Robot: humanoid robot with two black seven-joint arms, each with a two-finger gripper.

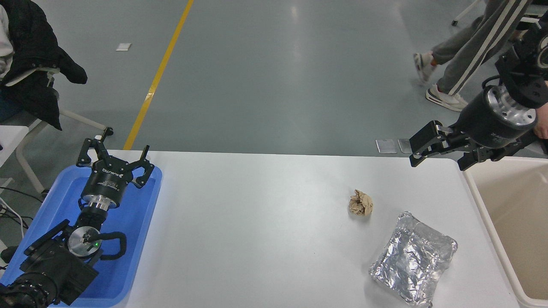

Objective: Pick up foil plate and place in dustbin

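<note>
Nothing of the task looks done yet; the foil plate (413,259) lies flat on the white table (257,222), outside the dustbin (509,222) at the right edge, so the grasp, lift and drop all remain; the right gripper (441,154) hangs above the table's far right corner, fingers spread and empty, well apart from the plate, which sits nearer the camera below it; the left gripper (115,160) is parked, fingers spread, over the blue tray (141,239)
</note>
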